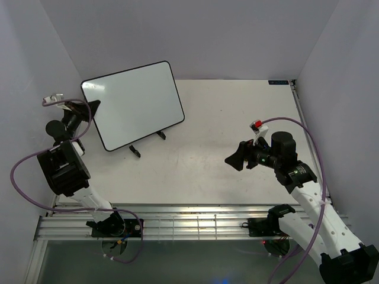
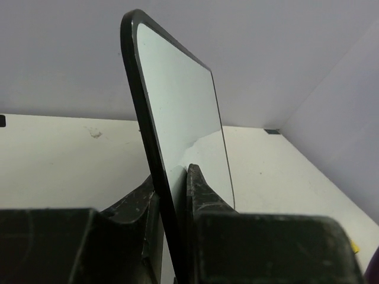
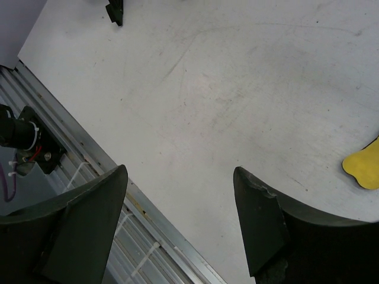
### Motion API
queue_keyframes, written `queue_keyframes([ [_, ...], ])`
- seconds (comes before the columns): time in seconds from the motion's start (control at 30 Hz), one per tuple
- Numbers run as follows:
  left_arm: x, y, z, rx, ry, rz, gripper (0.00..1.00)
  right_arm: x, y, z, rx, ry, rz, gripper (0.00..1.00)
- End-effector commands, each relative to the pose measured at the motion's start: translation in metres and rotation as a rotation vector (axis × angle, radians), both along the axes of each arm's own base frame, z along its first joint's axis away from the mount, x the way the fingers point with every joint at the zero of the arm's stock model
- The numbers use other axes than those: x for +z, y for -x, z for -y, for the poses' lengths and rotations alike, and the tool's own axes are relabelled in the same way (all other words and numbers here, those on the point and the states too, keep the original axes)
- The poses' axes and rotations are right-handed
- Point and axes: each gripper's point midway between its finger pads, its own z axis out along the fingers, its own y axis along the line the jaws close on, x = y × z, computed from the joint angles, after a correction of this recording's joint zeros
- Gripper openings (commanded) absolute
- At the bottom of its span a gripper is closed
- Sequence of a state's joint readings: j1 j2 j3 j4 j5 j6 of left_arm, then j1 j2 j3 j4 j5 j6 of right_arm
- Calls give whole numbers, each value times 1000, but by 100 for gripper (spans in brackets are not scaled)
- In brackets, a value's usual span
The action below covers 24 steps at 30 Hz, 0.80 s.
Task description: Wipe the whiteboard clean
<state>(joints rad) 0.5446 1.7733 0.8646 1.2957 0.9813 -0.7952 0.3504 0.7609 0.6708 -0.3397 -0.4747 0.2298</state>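
item 1, left arm [image 1: 64, 168]: rises from the near-left corner of the table and reaches toward the far left.

item 2, left gripper [image 1: 90, 108]: sits at the whiteboard's left edge. in the left wrist view the left gripper [image 2: 172, 204] has its two dark fingers [image 2: 204, 195] closed in on the board's black frame, one on each face, and the edge rises straight up from between them. state: clamped on the board.

item 3, whiteboard [image 1: 133, 103]: on the far left part of the table, turned at a slant to the table edges. glossy white face, thin black frame, rounded corners. the face reads plain white in the top view. seen edge-on at the left wrist, the whiteboard [image 2: 183, 112] mirrors the pale wall.

item 4, stand legs [image 1: 135, 151]: two small black feet below the board's lower edge, resting on the table.

item 5, table [image 1: 231, 112]: matte white with faint scuffs. a ribbed metal rail [image 1: 189, 225] runs along its near edge.

item 6, right gripper [image 1: 237, 158]: over the right half of the table, well apart from the board, pointing left. in its own view the right gripper [image 3: 179, 171] shows its jaws spread wide with only bare table between them. state: open, holding nothing.

item 7, yellow object [image 3: 364, 171]: lies on the table at the right edge of the right wrist view, partly cut off; kind cannot be told.
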Motion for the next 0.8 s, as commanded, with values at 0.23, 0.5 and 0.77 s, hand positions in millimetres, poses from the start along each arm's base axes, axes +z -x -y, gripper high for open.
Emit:
queue_keyframes([
  [0.23,-21,20,2,-174,-609,337,0,18,13,-15,91,-30,90,80],
  [0.5,-43,22,-10,-179,-632,325,0,33,23,-24,154,-74,120,82],
  [0.77,-60,30,-27,-154,-644,295,0,27,20,-28,165,-80,103,83],
])
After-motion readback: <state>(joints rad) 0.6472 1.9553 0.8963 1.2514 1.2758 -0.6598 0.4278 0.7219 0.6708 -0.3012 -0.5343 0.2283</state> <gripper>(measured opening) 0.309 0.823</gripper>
